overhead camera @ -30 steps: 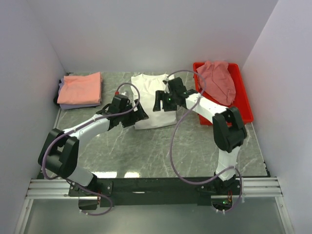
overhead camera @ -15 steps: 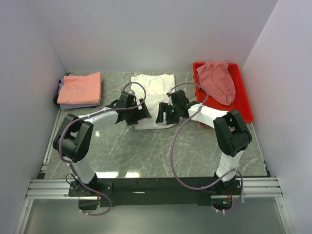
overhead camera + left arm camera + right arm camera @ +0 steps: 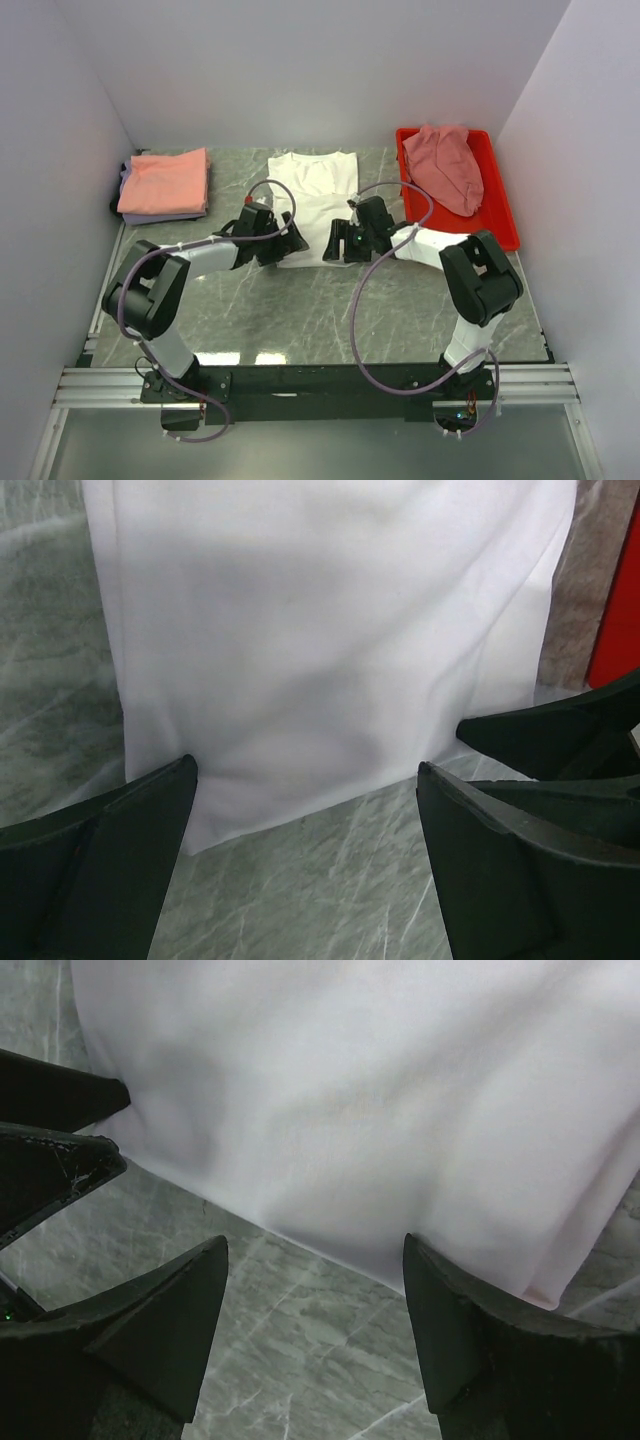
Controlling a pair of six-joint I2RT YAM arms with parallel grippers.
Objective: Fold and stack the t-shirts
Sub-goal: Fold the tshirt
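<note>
White cloth t-shirt (image 3: 315, 195): it is lying flat on the grey marble table (image 3: 300, 310), just ahead of both my arms.
Left end effector (image 3: 307, 770): I am holding it released, fingers spread at the shirt's near hem.
Right end effector (image 3: 315, 1245): I am holding it released too, at the same hem.

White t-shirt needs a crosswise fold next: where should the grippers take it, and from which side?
Probably the near hem, one corner each, coming low from the arms' side. The white t-shirt lies flat as a narrow strip, collar far, and that hem is its free edge, facing the open left gripper and right gripper.
</note>
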